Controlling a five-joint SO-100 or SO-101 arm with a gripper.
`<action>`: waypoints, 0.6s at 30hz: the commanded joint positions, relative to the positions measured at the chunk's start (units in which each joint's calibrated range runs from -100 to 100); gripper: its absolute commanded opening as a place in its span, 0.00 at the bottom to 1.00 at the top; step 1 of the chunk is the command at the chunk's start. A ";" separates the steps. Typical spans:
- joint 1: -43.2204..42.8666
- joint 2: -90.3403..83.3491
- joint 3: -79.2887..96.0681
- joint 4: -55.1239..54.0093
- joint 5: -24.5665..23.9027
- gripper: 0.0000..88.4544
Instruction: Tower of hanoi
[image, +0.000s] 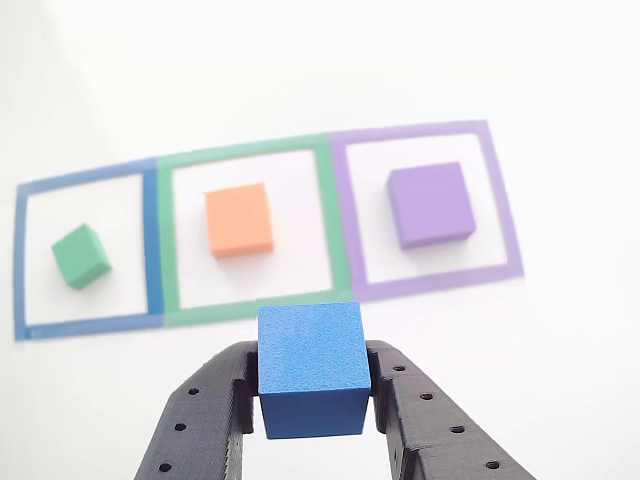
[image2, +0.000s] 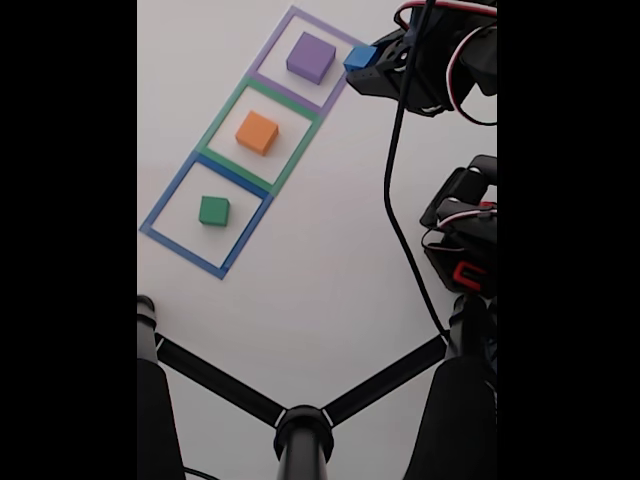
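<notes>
We see the blue cube (image: 310, 370) clamped between the two black fingers (image: 205, 420) of the tool (image: 312, 400), one finger pressed on each side of it, so the tool is closed on the cube as far as the cube's width allows. In the other view the cube sits low in the middle, in front of three tape squares on the white counter (image: 560, 380). In the fixed view we find the cube (image2: 360, 57) beside the right edge of the purple square, at the tip of the tool (image2: 366, 62); whether it touches the counter we cannot tell.

The purple block (image: 430, 204) lies inside the purple square (image: 500, 200), the orange block (image: 239, 220) inside the green square (image: 335, 220), and the green block (image: 81, 256), turned a little askew, inside the blue square (image: 20, 260). The three squares stand in a row, sharing edges. None of the three blocks touches its tape outline or another block.

In the fixed view the row runs diagonally, the purple block (image2: 310, 57) at the top, the orange block (image2: 257, 132) in the middle, the green block (image2: 213, 210) lowest. The arm (image2: 462, 235) with its red and white wires stands along the right side, and a black cable (image2: 400, 200) hangs down across it. A black stand (image2: 302, 430) with three legs crosses the bottom.
</notes>
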 joint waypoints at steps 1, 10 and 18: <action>3.44 -2.13 3.59 -4.58 0.00 0.03; 9.01 -3.81 27.13 -26.03 0.00 0.03; 11.83 -1.41 52.30 -60.02 0.00 0.04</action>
